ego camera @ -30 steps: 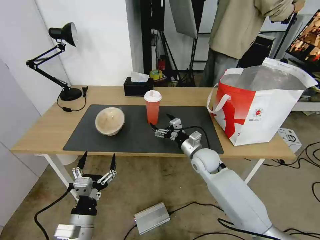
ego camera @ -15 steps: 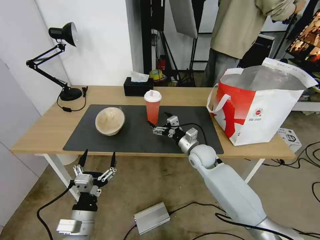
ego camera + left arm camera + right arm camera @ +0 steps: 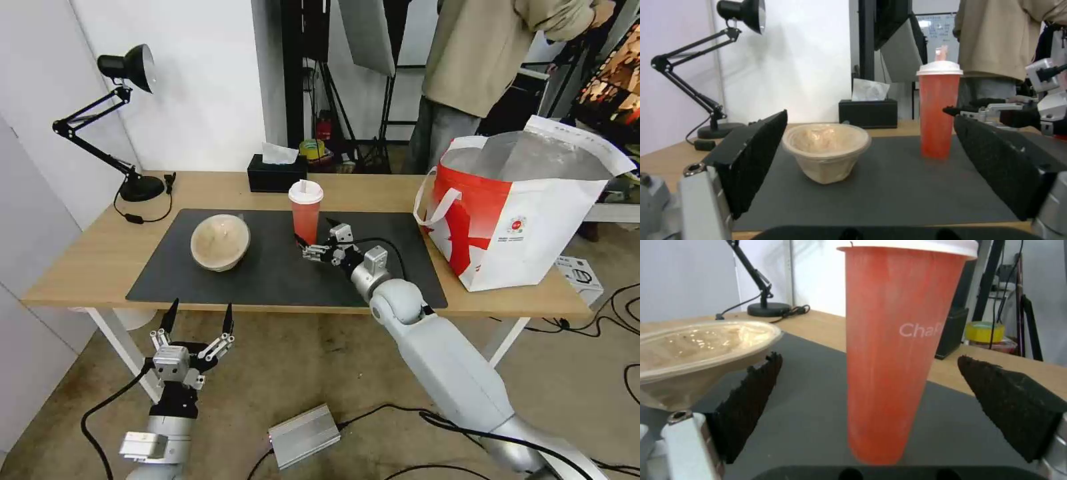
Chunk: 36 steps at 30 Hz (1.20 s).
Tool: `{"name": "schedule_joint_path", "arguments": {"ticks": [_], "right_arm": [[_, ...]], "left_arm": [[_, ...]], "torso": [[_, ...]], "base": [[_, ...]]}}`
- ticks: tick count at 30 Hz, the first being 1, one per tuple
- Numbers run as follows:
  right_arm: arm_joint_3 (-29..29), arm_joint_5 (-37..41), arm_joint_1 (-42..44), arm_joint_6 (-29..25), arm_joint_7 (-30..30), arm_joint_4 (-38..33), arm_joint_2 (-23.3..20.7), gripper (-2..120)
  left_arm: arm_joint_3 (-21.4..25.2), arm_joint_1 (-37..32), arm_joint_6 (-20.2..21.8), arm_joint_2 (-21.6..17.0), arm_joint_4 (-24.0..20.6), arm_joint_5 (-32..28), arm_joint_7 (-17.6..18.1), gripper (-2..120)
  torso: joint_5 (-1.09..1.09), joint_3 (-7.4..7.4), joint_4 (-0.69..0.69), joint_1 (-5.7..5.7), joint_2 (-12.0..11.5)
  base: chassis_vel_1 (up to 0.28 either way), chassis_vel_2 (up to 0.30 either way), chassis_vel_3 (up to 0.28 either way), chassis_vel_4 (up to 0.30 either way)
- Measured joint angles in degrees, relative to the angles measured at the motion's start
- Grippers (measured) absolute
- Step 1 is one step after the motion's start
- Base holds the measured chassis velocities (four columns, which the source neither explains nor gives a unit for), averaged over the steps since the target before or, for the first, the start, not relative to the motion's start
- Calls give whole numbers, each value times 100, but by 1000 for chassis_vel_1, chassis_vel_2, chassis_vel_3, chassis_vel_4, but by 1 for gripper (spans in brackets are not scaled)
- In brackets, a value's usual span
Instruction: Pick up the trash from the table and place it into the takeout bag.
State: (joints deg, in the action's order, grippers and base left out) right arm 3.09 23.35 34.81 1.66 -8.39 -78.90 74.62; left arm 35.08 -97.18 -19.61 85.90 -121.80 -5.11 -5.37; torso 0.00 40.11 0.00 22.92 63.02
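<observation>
- My left end effector (image 3: 197, 319) hangs below the near edge of the tabletop (image 3: 93, 257), fingers spread wide, holding nothing; that arm is idle.
- My right end effector (image 3: 315, 238) is over the mat (image 3: 267, 273), fingers apart and released, just beside the foot of the cup (image 3: 306, 215). In the right wrist view the cup (image 3: 893, 350) stands upright between my two pads (image 3: 751, 403) with a gap on each side, so nothing is gripped yet.
- I judge the step in hand to be the reach for the cup, with the grasp not yet made. The next move calls for a little more advance, then a gentle squeeze low on the tapered wall: it is tall and narrow-footed and could tip or slide if one pad lands first.
- The beige bowl (image 3: 220, 241) sits lidded on the mat, well to the cup's left, untouched.
- The bag (image 3: 520, 220) stands open on the right end of the tabletop, foil lining showing. I cannot tell what is inside it.
- Farther back on the light wood are a tissue box (image 3: 276, 175) and a desk lamp (image 3: 127, 120).
- Behind is a white wall, dark stands and a person standing; cables and a metal box (image 3: 304, 435) lie on the floor.
</observation>
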Motion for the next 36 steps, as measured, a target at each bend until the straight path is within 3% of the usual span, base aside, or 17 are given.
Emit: {"name": "schedule_joint_path", "arguments": {"ticks": [36], "right_arm": [[-11, -174, -568, -330, -175, 1472, 590, 100]], "left_arm": [[-27, 105, 23, 42, 120, -1, -3, 100]], "torso": [[0, 0, 0, 0, 0]], "base": [[0, 0, 0, 0]]}}
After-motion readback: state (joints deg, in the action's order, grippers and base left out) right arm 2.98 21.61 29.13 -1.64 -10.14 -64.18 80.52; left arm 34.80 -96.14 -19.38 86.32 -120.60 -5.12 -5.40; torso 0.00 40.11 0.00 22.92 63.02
